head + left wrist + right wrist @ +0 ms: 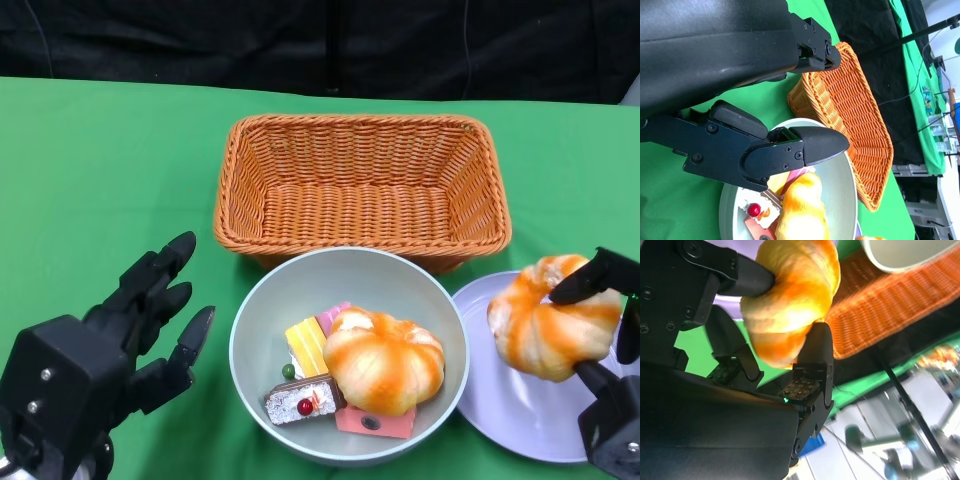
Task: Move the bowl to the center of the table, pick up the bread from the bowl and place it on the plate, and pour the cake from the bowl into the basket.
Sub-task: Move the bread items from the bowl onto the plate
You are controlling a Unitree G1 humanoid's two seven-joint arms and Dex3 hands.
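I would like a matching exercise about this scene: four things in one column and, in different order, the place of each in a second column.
Things:
1. bread held by the right hand
2. second bread
3. basket
4. left hand

Places:
A. inside the bowl, beside the cake pieces
B. behind the bowl
C. over the plate
D. left of the bowl, holding nothing

Pairs: 1-C, 2-A, 3-B, 4-D

Occlusions / crops, head view

Plate (pixel 500 400) cut by frame edge at 4 o'clock, part hidden under held bread (pixel 548 322). Bowl bread (pixel 384 360) covers pink cake (pixel 372 421). Right hand (pixel 608 350) mostly out of frame.
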